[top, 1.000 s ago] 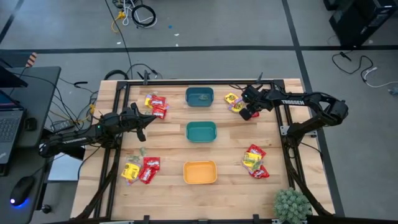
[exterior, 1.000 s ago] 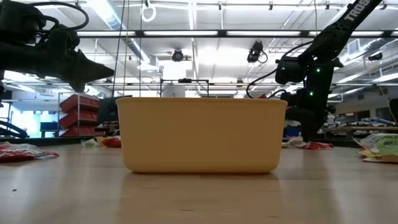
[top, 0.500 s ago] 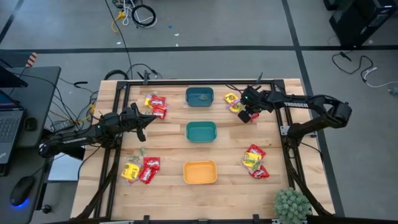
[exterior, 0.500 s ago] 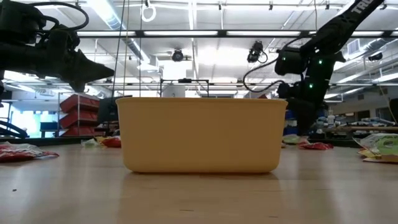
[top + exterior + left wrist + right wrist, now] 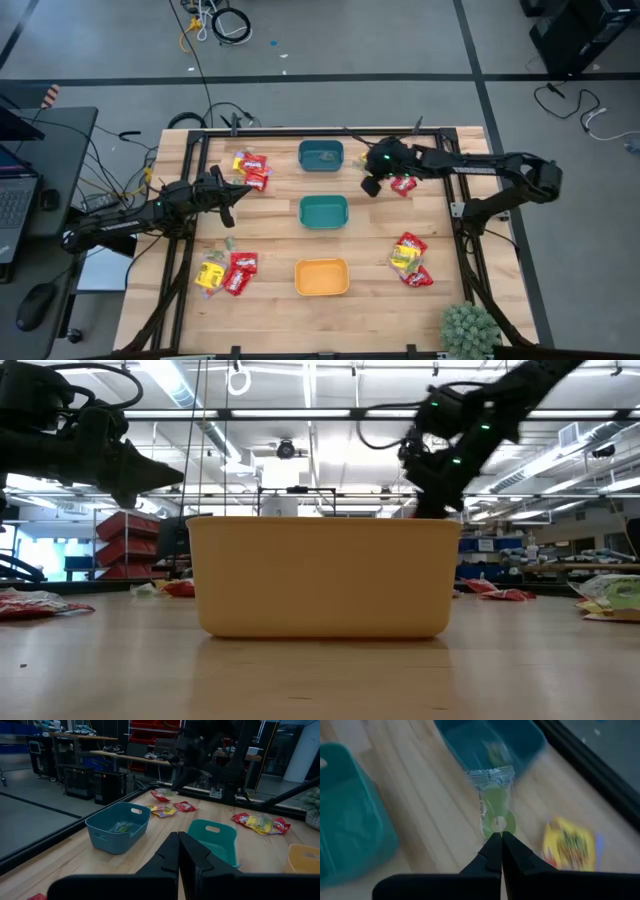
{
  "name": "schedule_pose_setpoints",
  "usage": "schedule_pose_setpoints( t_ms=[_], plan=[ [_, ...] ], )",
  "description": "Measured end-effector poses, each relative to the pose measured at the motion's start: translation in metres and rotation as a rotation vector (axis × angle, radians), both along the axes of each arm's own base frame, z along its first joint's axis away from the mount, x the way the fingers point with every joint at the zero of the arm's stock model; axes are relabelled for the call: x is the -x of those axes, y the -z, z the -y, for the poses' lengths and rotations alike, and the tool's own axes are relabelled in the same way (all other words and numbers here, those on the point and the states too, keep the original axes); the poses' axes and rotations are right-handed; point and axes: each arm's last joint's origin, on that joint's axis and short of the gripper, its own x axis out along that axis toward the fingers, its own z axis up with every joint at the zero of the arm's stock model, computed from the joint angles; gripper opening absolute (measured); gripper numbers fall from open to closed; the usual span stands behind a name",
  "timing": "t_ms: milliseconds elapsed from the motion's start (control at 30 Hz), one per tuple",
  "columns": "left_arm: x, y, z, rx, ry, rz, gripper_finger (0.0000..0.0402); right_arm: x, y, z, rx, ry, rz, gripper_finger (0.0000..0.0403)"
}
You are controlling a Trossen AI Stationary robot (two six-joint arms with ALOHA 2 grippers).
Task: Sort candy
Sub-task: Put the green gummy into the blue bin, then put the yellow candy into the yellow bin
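Observation:
My right gripper (image 5: 369, 184) hangs above the table between the blue bin (image 5: 321, 155) and the far-right candy (image 5: 403, 183), shut on a pale green candy packet (image 5: 495, 802). The blue bin has green candy in it (image 5: 121, 827). The teal bin (image 5: 324, 211) stands mid-table and the orange bin (image 5: 321, 277) near the front. Red and yellow candy lies in piles at the far left (image 5: 250, 168), near left (image 5: 227, 273) and near right (image 5: 410, 260). My left gripper (image 5: 228, 205) waits shut, level, at the table's left. My right gripper pinches the green packet by one end (image 5: 496, 827) between its two fingers. The fingers slant down from the table's right side and lie along the packet. The packet sticks out beyond the fingertips, lifted clear of the table.
A yellow packet (image 5: 568, 845) lies on the wood just beside the held one. A potted plant (image 5: 470, 328) stands at the near right corner. In the low view the orange bin (image 5: 322, 575) blocks the middle of the table.
My right gripper has risen from the far-right candy pile and swung toward the table's left, toward the blue bin, tipping less steeply downward. My left arm has kept still.

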Motion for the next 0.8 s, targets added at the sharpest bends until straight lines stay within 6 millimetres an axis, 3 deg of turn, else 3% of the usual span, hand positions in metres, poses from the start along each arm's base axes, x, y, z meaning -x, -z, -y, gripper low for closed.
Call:
schedule_pose_setpoints(
  t_ms=[233,433,633,800],
  plan=[
    [0.000,0.000,0.000,0.000,0.000,0.000,0.0006,-0.064,-0.014,0.028,0.047,-0.130,-0.030,0.0000],
    [0.000,0.000,0.000,0.000,0.000,0.000,0.0006,-0.102,-0.005,0.053,0.038,-0.174,-0.137,0.0000],
    [0.000,0.000,0.000,0.000,0.000,-0.001,0.0006,-0.117,0.004,0.067,0.017,-0.173,-0.178,0.0007],
    [0.000,0.000,0.000,0.000,0.000,-0.003,0.0006,-0.110,-0.007,0.064,0.020,-0.184,-0.242,0.0048]
  ],
)
